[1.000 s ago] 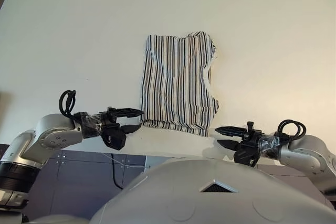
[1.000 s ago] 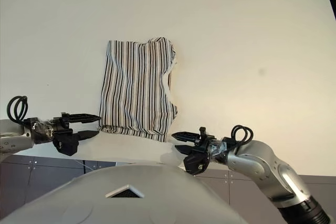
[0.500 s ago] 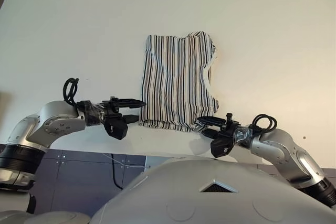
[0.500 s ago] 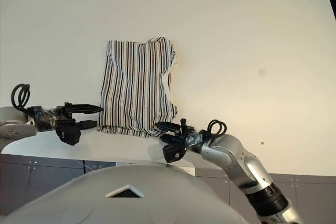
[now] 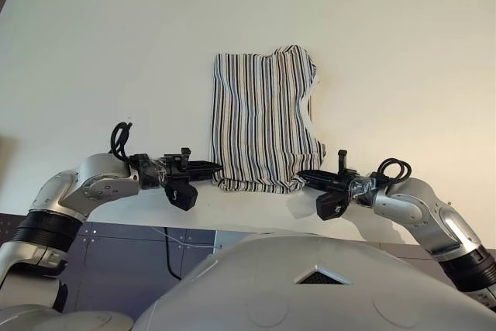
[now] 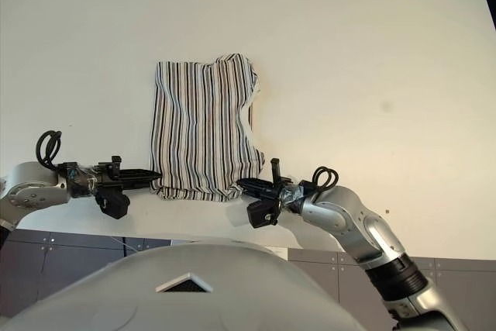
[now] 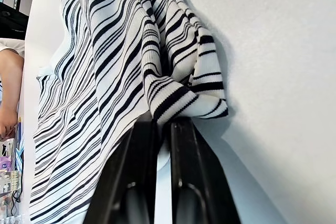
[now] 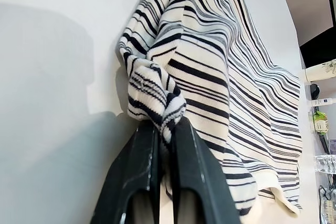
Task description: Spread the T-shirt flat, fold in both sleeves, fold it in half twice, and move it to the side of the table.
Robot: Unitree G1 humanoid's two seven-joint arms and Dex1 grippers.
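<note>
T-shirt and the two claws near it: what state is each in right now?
T-shirt: folded narrow, lying flat on the table, its two near corners pinched.
Left gripper: shut on the T-shirt's near left corner.
Right gripper: shut on the T-shirt's near right corner.

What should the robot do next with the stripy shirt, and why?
Probably lift both near corners and carry them over toward the far edge, making a fold in half. The left tool and the right tool are each shut on a near corner of the T-shirt, which lies flat on the table.
</note>
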